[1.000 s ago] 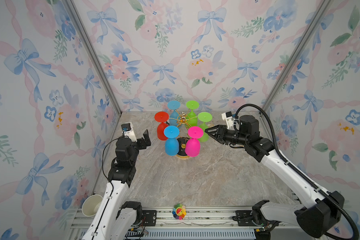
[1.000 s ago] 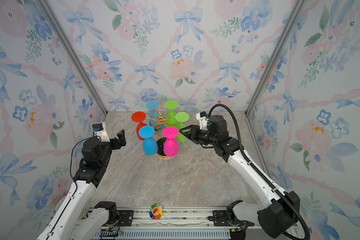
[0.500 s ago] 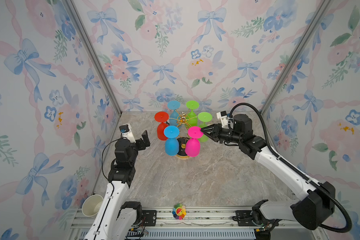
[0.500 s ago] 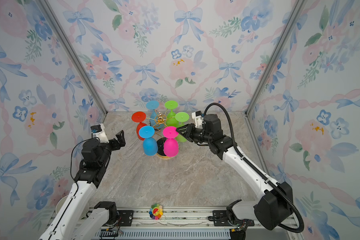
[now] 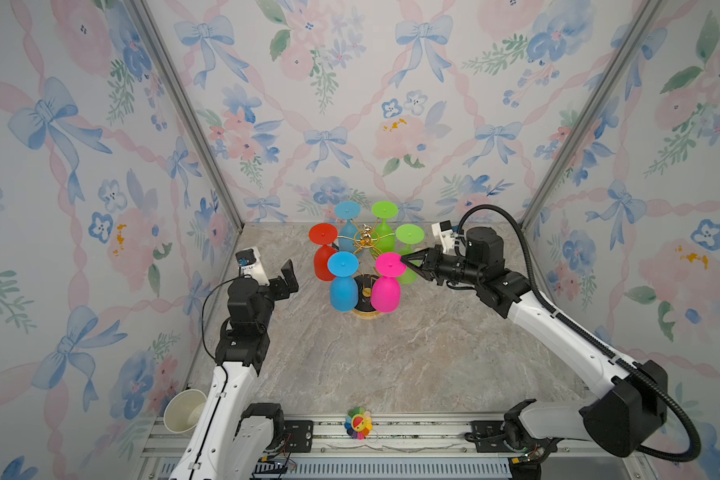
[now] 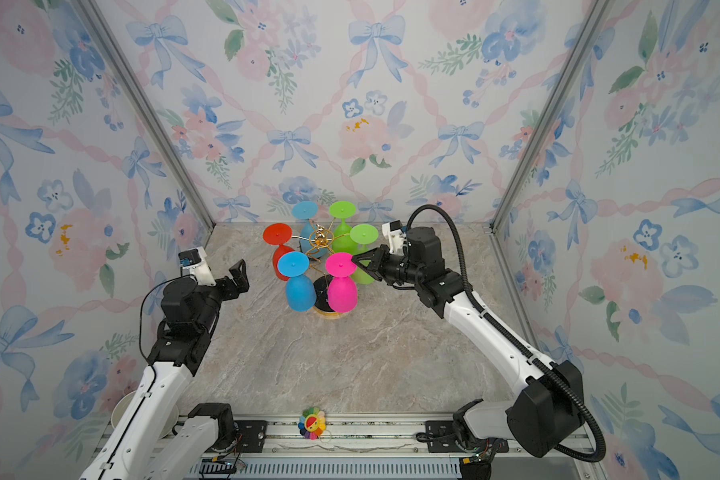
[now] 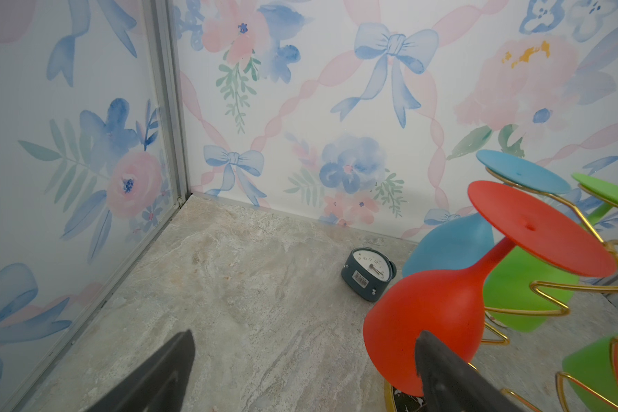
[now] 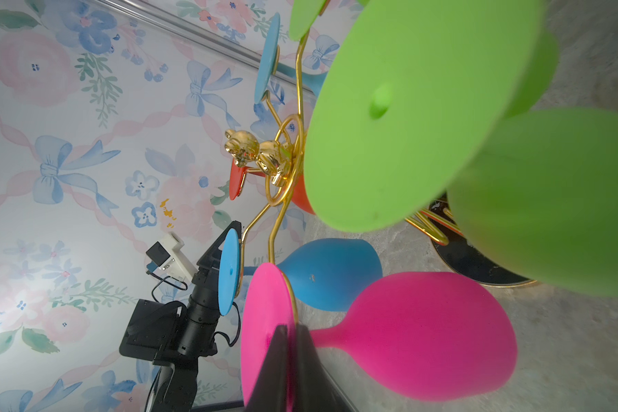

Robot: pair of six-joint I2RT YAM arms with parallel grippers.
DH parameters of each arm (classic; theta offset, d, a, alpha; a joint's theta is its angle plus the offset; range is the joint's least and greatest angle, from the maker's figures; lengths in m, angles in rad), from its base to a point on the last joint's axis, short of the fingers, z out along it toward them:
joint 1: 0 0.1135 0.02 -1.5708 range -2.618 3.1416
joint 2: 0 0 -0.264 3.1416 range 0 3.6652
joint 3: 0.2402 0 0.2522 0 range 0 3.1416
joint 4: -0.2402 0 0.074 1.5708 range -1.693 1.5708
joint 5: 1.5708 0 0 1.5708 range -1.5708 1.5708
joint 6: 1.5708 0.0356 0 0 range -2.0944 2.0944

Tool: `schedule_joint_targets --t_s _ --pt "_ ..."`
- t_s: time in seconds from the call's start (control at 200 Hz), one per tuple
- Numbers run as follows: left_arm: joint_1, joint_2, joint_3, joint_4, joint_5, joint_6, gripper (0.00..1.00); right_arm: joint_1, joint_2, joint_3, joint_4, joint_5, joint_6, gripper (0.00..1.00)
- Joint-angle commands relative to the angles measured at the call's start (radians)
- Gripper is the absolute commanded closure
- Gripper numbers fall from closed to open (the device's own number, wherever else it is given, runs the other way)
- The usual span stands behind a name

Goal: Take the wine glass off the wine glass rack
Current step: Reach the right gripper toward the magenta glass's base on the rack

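The gold wire wine glass rack [image 5: 366, 240] [image 6: 320, 241] stands at the back middle of the table, with several coloured glasses hanging upside down from its arms. A pink wine glass [image 5: 385, 293] [image 6: 341, 293] [image 8: 425, 335] hangs on the front right arm. My right gripper [image 5: 404, 261] [image 6: 355, 261] [image 8: 289, 331] is shut on the right edge of the pink glass's round foot, which sits pinched between the two fingers. My left gripper [image 5: 287, 278] [image 6: 238, 276] [image 7: 304, 335] is open and empty, left of the rack, beside the red glass [image 7: 425, 321].
Red [image 5: 323, 259], blue [image 5: 343, 291] and green [image 5: 409, 249] glasses crowd round the pink one. A small clock [image 7: 368, 273] lies near the back wall. A paper cup [image 5: 181, 411] and a flower toy [image 5: 358, 423] sit at the front edge. Walls close in on three sides.
My right gripper moved left to the pink glass's foot and closed on its edge. The left arm has hardly moved and stays open.
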Motion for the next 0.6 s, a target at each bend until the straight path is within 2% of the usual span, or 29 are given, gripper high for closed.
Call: schedule_joint_targets --t_s 0.0,0.29,0.595 --pt "0.012 -0.007 -0.014 0.03 0.02 -0.019 0.02 0.012 -0.001 0.041 0.001 -0.013 0.0 0.95" --pt "0.03 -0.007 -0.021 0.044 0.041 -0.034 0.02 0.012 -0.016 0.052 0.005 -0.013 0.023 1.0" --pt "0.046 -0.012 -0.028 0.054 0.05 -0.044 0.02 0.015 -0.02 0.031 0.073 -0.008 0.101 1.0"
